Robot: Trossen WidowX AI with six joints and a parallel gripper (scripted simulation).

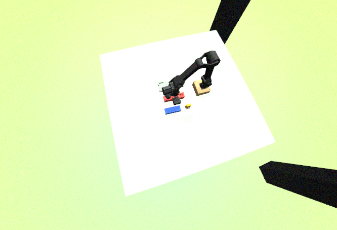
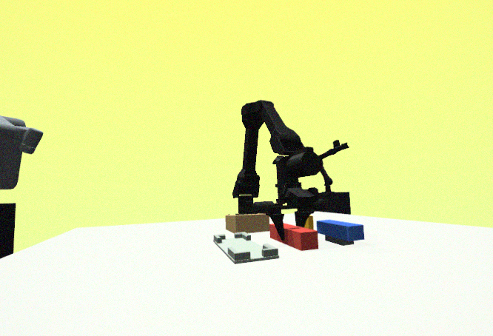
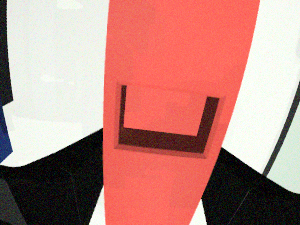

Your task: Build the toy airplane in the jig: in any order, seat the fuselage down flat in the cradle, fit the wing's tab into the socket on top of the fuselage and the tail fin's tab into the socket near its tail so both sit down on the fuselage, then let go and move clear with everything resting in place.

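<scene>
My gripper (image 2: pixel 293 232) (image 3: pixel 156 136) points down and is shut on the red fuselage (image 1: pixel 167 99) (image 2: pixel 309 240) (image 3: pixel 175 39), one finger on each long side. The fuselage appears to rest on the table, its larger socket facing up between the fingers in the wrist view. The pale grey-green jig (image 2: pixel 247 247) (image 3: pixel 289 171) lies beside it with an empty cradle between corner blocks. The blue wing (image 1: pixel 172 110) (image 2: pixel 339 229) lies on the fuselage's other side, with a darker block under it. The small yellow tail fin (image 1: pixel 188 105) (image 2: pixel 309 223) stands near the wing, partly hidden by a finger in the exterior view.
The tan base block (image 1: pixel 198 91) (image 2: pixel 249 223) carries my arm behind the parts. In the exterior view, a grey arm (image 2: pixel 7 158) stands on a black block at the far left, and a black box (image 2: pixel 340 203) is behind the wing. Black beams (image 1: pixel 304 183) show beyond the white table.
</scene>
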